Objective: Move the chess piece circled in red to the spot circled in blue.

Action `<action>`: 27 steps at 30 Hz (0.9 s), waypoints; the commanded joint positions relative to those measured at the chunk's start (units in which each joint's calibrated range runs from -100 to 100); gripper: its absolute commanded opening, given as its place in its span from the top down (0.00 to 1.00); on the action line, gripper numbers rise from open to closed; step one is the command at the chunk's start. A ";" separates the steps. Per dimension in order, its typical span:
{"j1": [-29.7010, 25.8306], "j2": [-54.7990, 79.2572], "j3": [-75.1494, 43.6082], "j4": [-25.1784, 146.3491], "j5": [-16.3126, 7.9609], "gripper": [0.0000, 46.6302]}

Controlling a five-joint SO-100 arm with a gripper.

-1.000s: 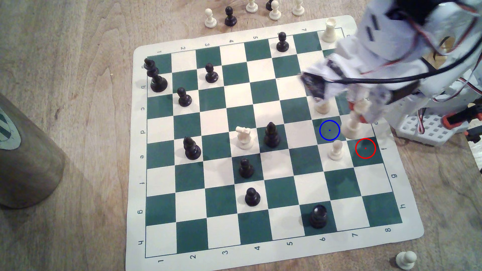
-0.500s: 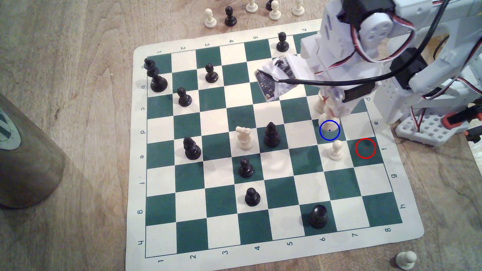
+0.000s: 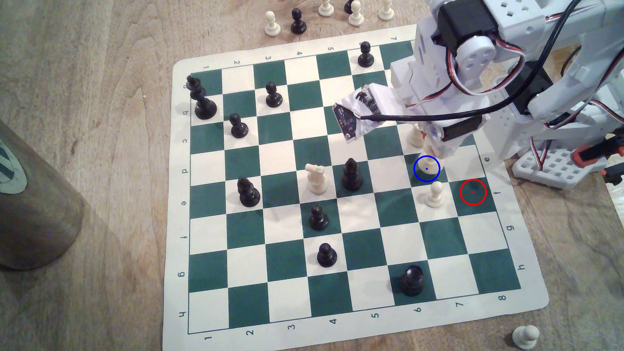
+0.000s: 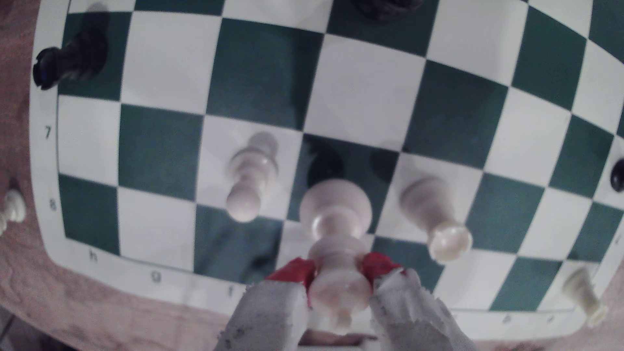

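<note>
**Surface: wood, board mat on top**

Wooden surface [image 3: 101, 67] carries a green-and-cream chess mat [image 3: 526, 270], under the hand [image 4: 339, 280]. Loose pieces straight on the wood: a cluster of cream and black pawns [image 3: 297, 22] past the mat's far edge, one cream pawn [image 3: 525, 335] off its near corner. Brown cylinder [image 3: 33, 216] well away from the hand.

On the chess mat [image 3: 351, 324] you can read the border marks: in the exterior view, numbers 1 to 8 along the near edge and 1 to 7 along the far edge, letters b to h down the left side and e to h down the right. The wrist view gives you 7 and 8 on one border, and h, g, f on the adjoining one.
</note>
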 commanded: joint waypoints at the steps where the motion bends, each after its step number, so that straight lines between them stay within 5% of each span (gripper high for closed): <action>1: 0.39 -0.29 0.67 -1.80 -0.24 0.99; 27: 2.42 0.47 3.85 -5.24 0.00 0.99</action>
